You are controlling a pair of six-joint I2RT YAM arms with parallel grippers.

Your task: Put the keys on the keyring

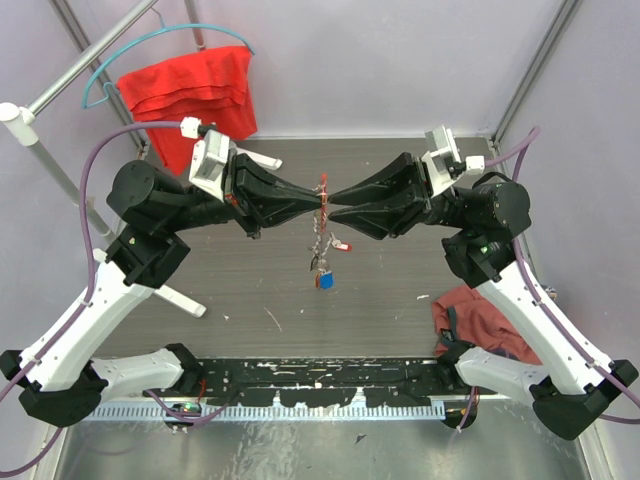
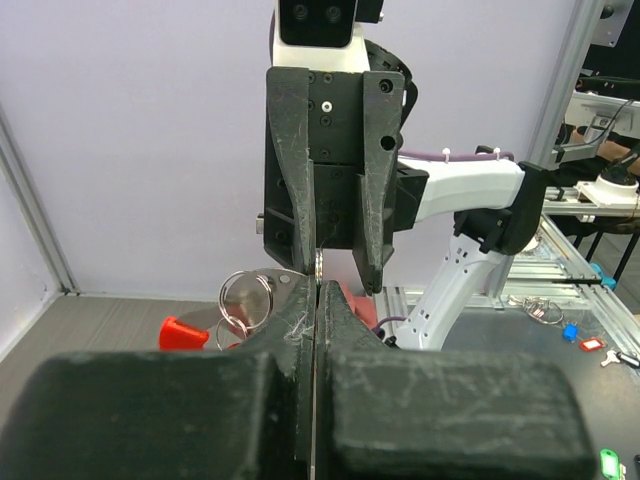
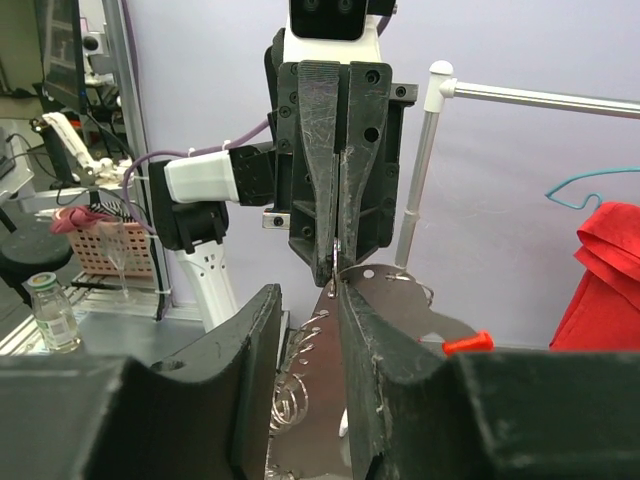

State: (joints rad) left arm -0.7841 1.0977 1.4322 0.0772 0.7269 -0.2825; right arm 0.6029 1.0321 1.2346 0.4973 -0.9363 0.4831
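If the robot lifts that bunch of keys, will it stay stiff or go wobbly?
Probably wobbly: the keys hang as loose separate pieces below where the left gripper pinches them, so they'd likely swing. They look like thin shiny metal, so perhaps slippery too.

Red towel [image 1: 190, 95] on teal hanger [image 1: 150, 40], maroon cloth [image 1: 480, 320]

The dark wood-grain tabletop [image 1: 390, 290] carries a crumpled dark-red cloth [image 1: 478, 318], outward of the right end effector [image 1: 331, 208] toward the bases, and a white stand leg [image 1: 182, 299] outward of the left end effector [image 1: 317, 205].
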